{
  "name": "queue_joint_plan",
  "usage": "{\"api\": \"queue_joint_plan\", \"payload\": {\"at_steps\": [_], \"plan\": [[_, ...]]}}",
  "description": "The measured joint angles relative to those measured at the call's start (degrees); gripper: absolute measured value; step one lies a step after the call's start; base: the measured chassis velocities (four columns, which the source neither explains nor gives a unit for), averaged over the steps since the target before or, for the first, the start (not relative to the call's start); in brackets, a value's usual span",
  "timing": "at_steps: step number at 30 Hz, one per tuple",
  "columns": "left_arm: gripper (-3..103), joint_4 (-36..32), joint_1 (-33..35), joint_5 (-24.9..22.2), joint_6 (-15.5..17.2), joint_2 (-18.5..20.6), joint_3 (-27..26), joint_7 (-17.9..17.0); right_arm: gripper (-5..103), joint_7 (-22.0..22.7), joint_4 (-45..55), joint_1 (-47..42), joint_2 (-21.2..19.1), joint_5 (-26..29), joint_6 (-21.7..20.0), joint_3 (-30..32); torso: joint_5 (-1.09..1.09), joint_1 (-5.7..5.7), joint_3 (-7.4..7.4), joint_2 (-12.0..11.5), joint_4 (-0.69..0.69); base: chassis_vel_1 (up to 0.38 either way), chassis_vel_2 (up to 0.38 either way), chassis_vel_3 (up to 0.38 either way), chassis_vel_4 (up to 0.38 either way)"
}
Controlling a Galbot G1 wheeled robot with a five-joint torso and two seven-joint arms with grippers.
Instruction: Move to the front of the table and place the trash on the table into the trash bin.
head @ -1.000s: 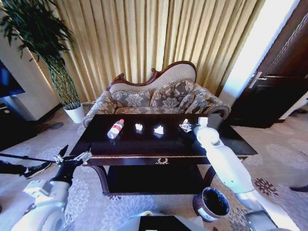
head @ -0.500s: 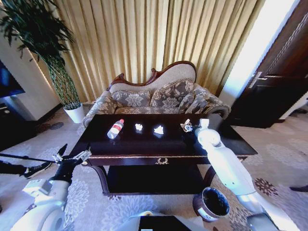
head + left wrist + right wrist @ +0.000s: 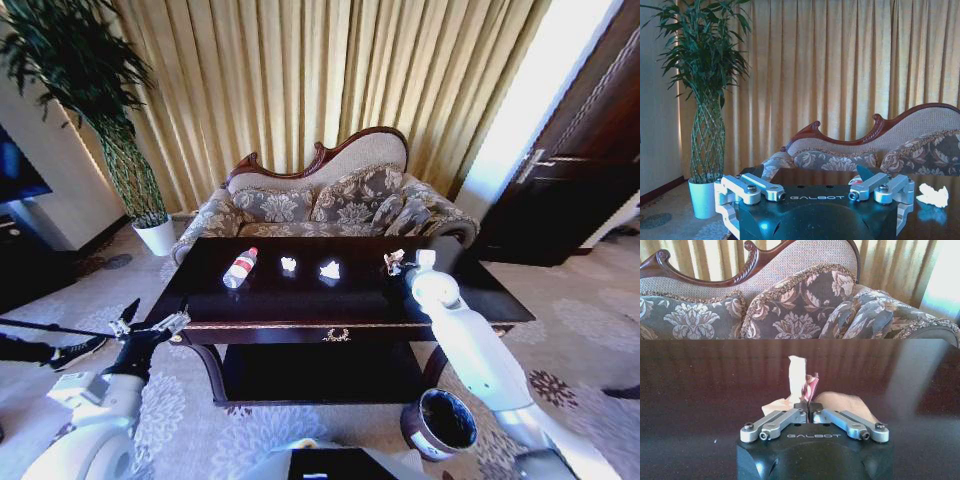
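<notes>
Right wrist view: right gripper point(image 3: 809, 407) jaws clamped on wrapper point(image 3: 801, 377) near worktop point(image 3: 300, 290) right edge; next, lifting toward trash bin point(image 3: 440, 423). Left gripper point(image 3: 812, 192) parked, jaws open.

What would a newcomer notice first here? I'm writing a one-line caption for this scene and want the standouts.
First, the right gripper, pinched shut on a crumpled wrapper toward the right of the glossy dark table. Next, the trash lined along the tabletop: a red-capped plastic bottle on the left and two white paper wads mid-table. The left gripper hangs open off the table's left front corner.
</notes>
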Motion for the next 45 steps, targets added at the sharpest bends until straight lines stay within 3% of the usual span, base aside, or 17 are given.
{"api": "queue_joint_plan", "payload": {"at_steps": [4,10,13,17,25,32,38,45], "plan": [[100,0.0,0.0,0.0,0.0,0.1,0.0,0.0,1,-0.1,0.4,-0.5,0.1,0.0,0.5,0.4,0.00,0.00,0.00,0.0,0.00,0.000,0.000,0.000,0.000],[100,0.0,-0.1,0.0,-0.1,0.1,0.0,0.0,0,-1.8,2.3,-1.9,-0.3,0.0,6.0,1.1,0.00,0.00,0.00,0.0,0.00,0.000,0.000,0.000,0.000],[100,0.0,-0.1,0.0,-0.1,0.1,0.0,0.0,0,-4.2,8.5,-5.5,-0.9,-0.5,11.6,3.2,-0.01,0.00,0.00,0.0,0.01,0.000,0.000,0.000,0.000],[100,0.0,-0.2,-0.1,-0.2,0.1,0.0,0.0,0,-6.6,16.4,-11.8,-1.3,-0.9,14.1,6.3,0.00,0.00,0.00,0.0,0.00,0.000,0.000,0.000,0.000],[100,0.0,-0.5,-0.1,-0.3,-0.1,0.4,0.0,0,-8.2,29.1,-23.6,-1.5,-1.7,15.8,10.9,0.00,-0.01,-0.01,0.0,-0.01,0.000,0.000,0.000,0.000],[100,0.0,-0.7,-0.1,-0.3,-0.1,0.4,0.0,0,-9.8,39.6,-32.5,1.2,-7.0,18.9,11.6,-0.01,-0.01,-0.01,0.0,0.00,0.000,0.000,0.000,0.000],[100,0.0,-0.7,-0.1,-0.3,0.0,0.8,0.1,0,-10.2,42.7,-38.6,3.5,-11.4,20.0,12.3,0.00,-0.01,-0.01,0.0,-0.01,0.000,0.000,0.000,0.000],[100,0.0,-0.8,-0.1,-0.3,0.2,1.1,0.1,0,-10.3,43.7,-40.4,5.0,-12.8,20.2,12.2,-0.01,0.00,0.00,0.0,0.00,0.000,0.000,0.000,0.000]]}}
